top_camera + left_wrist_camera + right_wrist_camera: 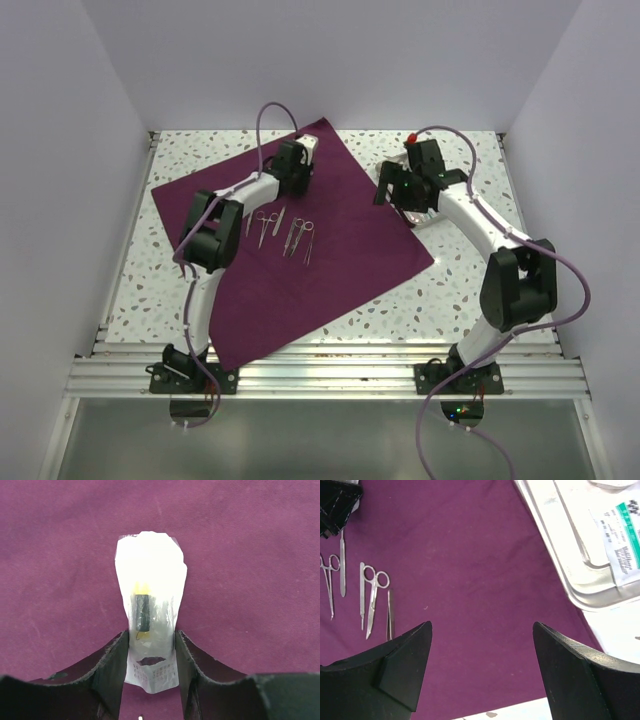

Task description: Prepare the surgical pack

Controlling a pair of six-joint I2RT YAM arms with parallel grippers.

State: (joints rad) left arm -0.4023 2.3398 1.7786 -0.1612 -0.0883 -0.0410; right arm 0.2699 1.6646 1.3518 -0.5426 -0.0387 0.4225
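Our left tool point(150, 636) clamps a white sealed packet point(150, 565) mid-frame over the spread surgical pack point(250, 555), our right tool point(481, 627) apart and empty, so we judge stocking is underway, next calling for gentle placement.

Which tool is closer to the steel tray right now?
Right. The right tool hovers beside the steel tray; the left tool is across the purple drape near its far corner.
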